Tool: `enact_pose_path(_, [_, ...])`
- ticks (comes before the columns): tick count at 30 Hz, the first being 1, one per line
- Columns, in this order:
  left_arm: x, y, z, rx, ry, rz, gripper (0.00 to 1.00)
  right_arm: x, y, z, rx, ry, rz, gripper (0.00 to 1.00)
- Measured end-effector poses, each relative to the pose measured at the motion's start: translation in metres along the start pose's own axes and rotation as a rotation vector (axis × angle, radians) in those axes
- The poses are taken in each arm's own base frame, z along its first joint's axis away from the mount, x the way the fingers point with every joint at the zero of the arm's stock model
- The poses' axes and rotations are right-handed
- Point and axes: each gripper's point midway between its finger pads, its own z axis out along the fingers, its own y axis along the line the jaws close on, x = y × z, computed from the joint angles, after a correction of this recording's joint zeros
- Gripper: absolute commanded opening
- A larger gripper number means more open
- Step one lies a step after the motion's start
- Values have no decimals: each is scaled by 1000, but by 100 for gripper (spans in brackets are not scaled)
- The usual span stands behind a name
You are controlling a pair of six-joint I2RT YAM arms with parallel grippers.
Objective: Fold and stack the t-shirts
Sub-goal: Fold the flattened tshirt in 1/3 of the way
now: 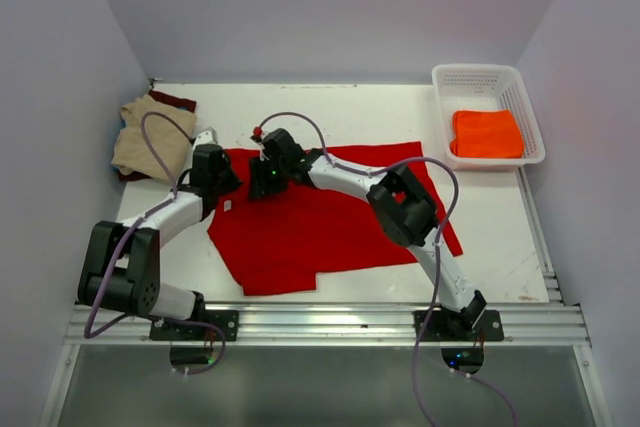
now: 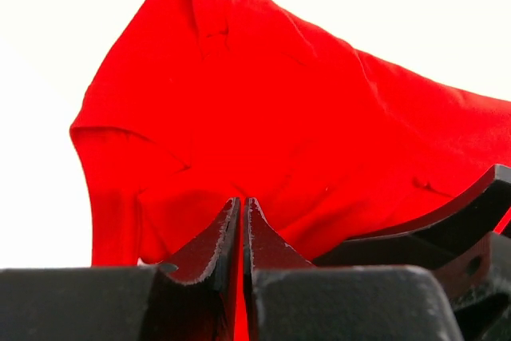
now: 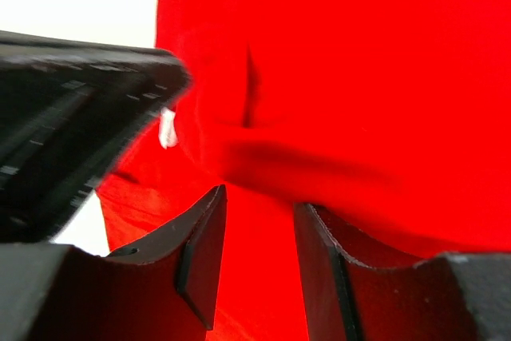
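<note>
Count, t-shirts: at least five, one tan, one maroon, one blue under the tan one, one red, one orange.
Count, arms: two, each ending in one hand; both reach to the left part of the red t-shirt.
Surface (image 1: 400, 117): one white surface, carrying the shirts and one basket.
Tan t-shirt (image 1: 150, 137): folded, lying on a stack at the far left corner of the surface.
Maroon t-shirt (image 1: 178, 100): partly under the tan one, only its far edge showing.
Left hand (image 1: 225, 182) (image 2: 242, 201): at the left edge of the red t-shirt; fingers drawn together to a thin slit with red cloth showing in it, pinching the cloth.
Red t-shirt (image 1: 320, 227) (image 2: 263, 133) (image 3: 359, 77): spread over the middle of the surface, its left end raised in a hump in front of the left hand.
Label (image 1: 228, 205) (image 3: 168, 129): one small white tag on the red t-shirt, near the left hand.
Right hand (image 1: 265, 185) (image 3: 255, 269): just beside the left hand, low over the red cloth; fingers apart at a middling gap, red cloth seen between them, nothing clamped.
Orange t-shirt (image 1: 487, 133): folded, lying inside the basket.
Basket (image 1: 490, 75): one white lattice basket at the far right corner of the surface.
</note>
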Motion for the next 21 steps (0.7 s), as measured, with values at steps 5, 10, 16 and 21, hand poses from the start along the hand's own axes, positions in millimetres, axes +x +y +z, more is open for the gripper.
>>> enact_pose_path(5, [0, -1, 5, 0, 5, 0, 7, -8, 7, 7, -7, -4, -15, 45])
enact_pose_path(10, [2, 1, 7, -5, 12, -3, 7, -10, 5, 14, -1, 3, -20, 45])
enact_pose_path(16, [0, 4, 8, -3, 12, -13, 6, -5, 0, 18, 9, 17, -26, 42])
enact_pose_path(21, [-1, 2, 8, 5, 12, -18, 6, -6, -1, 18, 14, 18, -51, 42])
